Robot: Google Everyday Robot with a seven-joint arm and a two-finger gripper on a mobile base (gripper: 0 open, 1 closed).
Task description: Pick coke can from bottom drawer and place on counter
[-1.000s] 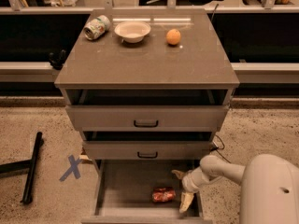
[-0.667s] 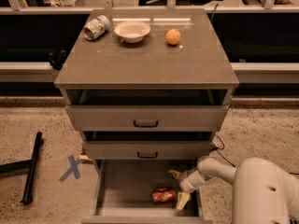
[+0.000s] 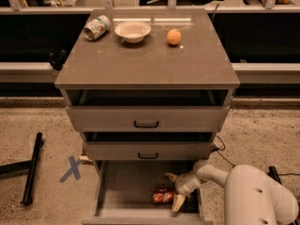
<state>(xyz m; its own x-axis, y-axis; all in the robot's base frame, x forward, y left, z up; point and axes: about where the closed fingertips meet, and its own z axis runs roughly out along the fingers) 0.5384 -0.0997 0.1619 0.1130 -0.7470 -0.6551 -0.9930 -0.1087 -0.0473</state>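
Note:
The coke can (image 3: 163,196) lies on its side on the floor of the open bottom drawer (image 3: 124,186), right of the middle and near the front. My gripper (image 3: 174,190) is low inside the drawer, just right of the can, open. One finger (image 3: 169,176) points behind the can and the other (image 3: 178,202) sits at its front right, so the can's right end is at the mouth of the jaws. The white arm (image 3: 255,196) reaches in from the lower right. The counter (image 3: 145,62) is the grey-brown top of the cabinet.
On the counter's far side lie a green-and-white can (image 3: 97,27), a white bowl (image 3: 132,31) and an orange (image 3: 174,36). The two upper drawers stand slightly open. A black stand (image 3: 30,170) and a blue tape cross (image 3: 71,168) are on the floor at left.
My gripper has moved left inside the bottom drawer, closer to the coke can. The can has not moved.

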